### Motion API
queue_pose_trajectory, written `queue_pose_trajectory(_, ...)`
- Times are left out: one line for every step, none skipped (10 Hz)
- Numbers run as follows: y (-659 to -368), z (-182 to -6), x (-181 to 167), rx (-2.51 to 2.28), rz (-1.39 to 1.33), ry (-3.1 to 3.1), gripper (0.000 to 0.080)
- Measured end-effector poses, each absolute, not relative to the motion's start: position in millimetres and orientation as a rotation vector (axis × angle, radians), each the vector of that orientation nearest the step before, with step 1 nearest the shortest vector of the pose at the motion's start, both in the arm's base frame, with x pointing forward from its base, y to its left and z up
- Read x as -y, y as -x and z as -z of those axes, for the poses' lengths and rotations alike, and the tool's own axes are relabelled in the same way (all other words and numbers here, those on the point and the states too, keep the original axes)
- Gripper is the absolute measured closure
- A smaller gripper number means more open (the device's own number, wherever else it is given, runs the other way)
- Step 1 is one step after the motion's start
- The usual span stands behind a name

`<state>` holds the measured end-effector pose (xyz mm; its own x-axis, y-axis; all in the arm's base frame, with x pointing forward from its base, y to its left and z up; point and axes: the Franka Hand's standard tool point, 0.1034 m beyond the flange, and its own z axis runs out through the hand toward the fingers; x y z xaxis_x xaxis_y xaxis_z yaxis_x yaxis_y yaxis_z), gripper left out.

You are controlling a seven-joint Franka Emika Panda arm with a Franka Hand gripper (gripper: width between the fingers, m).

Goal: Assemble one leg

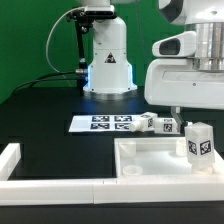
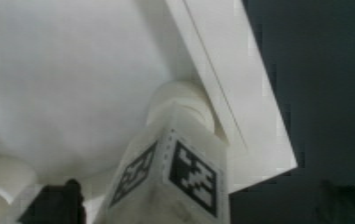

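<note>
The leg (image 1: 199, 143) is a small white block with a black-and-white tag. It stands upright over the right corner of the large flat white part (image 1: 150, 160). My gripper (image 1: 197, 127) comes down on it from above and is shut on it. In the wrist view the leg (image 2: 177, 175) sits between my two dark fingers (image 2: 58, 205), with my gripper (image 2: 192, 208) closed around it. Its far end meets a round boss (image 2: 183, 100) on the white part (image 2: 67, 80). I cannot tell whether it is seated there.
The marker board (image 1: 100, 123) lies on the black table behind the white part. Two more tagged legs (image 1: 150, 123) (image 1: 168, 125) lie next to it. A white frame (image 1: 20, 170) runs along the front and the exterior view's left. The robot base (image 1: 108, 60) stands at the back.
</note>
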<state>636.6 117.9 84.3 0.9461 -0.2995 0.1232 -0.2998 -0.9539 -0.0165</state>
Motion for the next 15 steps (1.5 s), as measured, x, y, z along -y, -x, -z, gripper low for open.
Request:
queue_pose_trajectory(-637, -84.2, -118, 0.350, -0.194, -3.109, 0.0151)
queue_pose_trajectory(-637, -84.5, -115, 0.263, -0.193, -3.116, 0.0150)
queue_pose_trajectory(-640, -86.0, -103, 0.095, -0.189, -3.134, 0.0150)
queue_pose_trajectory(-641, -85.6, -96, 0.038, -0.187, -3.135, 0.0150)
queue_pose_trajectory(-640, -84.6, -100, -0.032, -0.184, -3.137, 0.0150)
queue_pose_trajectory(-637, -82.5, -107, -0.043, -0.167, -3.141, 0.0150)
queue_pose_trajectory(-635, -81.7, -108, -0.045, -0.153, -3.143, 0.0150)
queue_pose_trajectory(-636, -81.7, -106, -0.039, -0.155, -3.143, 0.0276)
queue_pose_trajectory(-635, -81.5, -106, -0.021, -0.154, -3.144, 0.0276)
queue_pose_trajectory(-635, -81.3, -106, 0.033, -0.153, -3.146, 0.0414)
queue_pose_trajectory(-635, -81.0, -107, 0.138, -0.152, -3.147, 0.0512)
queue_pose_trajectory(-635, -80.9, -107, 0.242, -0.151, -3.144, 0.0512)
queue_pose_trajectory(-635, -80.6, -107, 0.342, -0.149, -3.139, 0.0512)
queue_pose_trajectory(-634, -79.2, -112, 0.547, -0.173, -3.113, 0.0512)
queue_pose_trajectory(-628, -76.6, -120, 0.748, -0.202, -3.061, 0.0512)
